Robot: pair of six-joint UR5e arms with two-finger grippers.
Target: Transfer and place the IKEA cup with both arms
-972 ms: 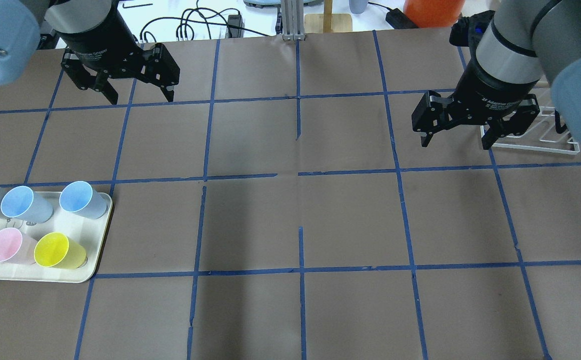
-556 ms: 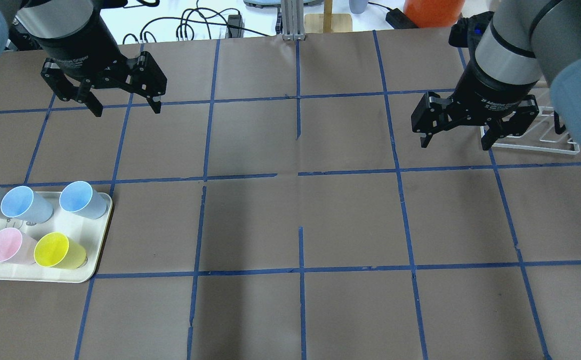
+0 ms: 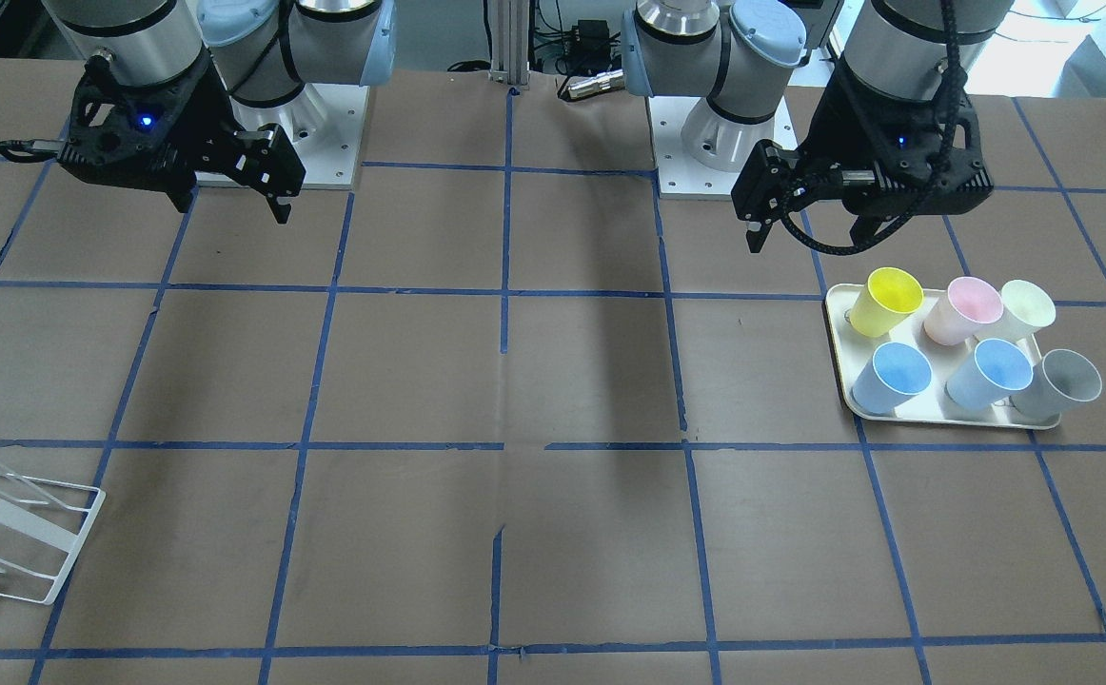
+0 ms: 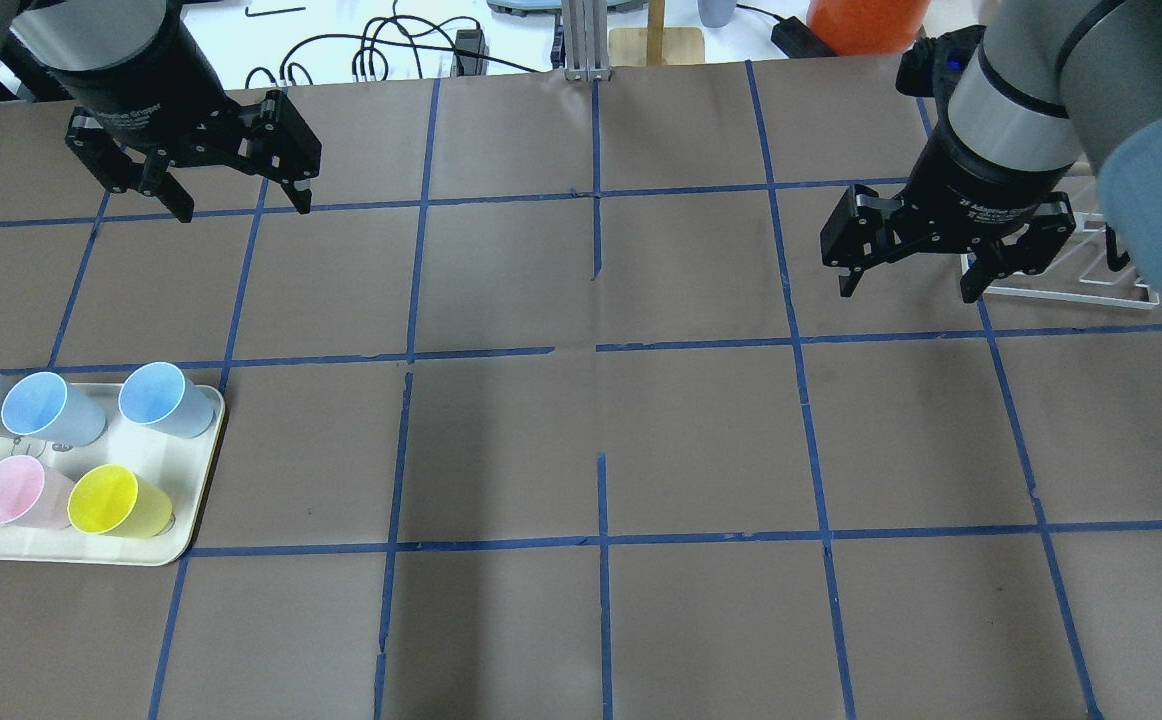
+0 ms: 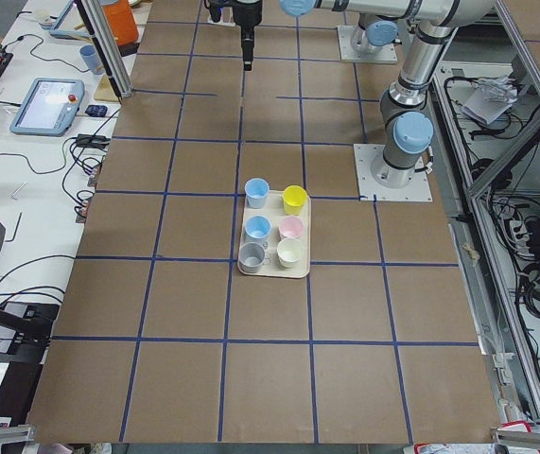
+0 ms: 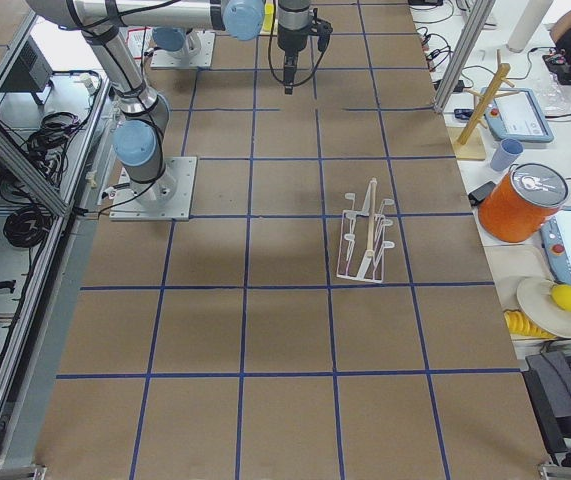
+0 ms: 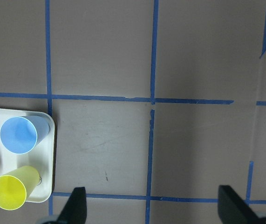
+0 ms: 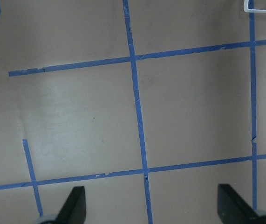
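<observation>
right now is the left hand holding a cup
No, the left hand hangs open and empty above the table, well away from the tray.

Robotics lab, not home or shop. Evidence: right arm [image 6: 125,70] bolted to steel base plate [image 6: 180,205] on big table [image 4: 701,440] w/ brown cover + blue tape grid [image 4: 691,346]. Alu frame post [image 5: 107,52] at table edge. Side bench w/ 2 touchscreen pendants [image 6: 523,113]. Cable bundles [image 6: 25,225] coiled behind robot, open frame racks alongside.
</observation>
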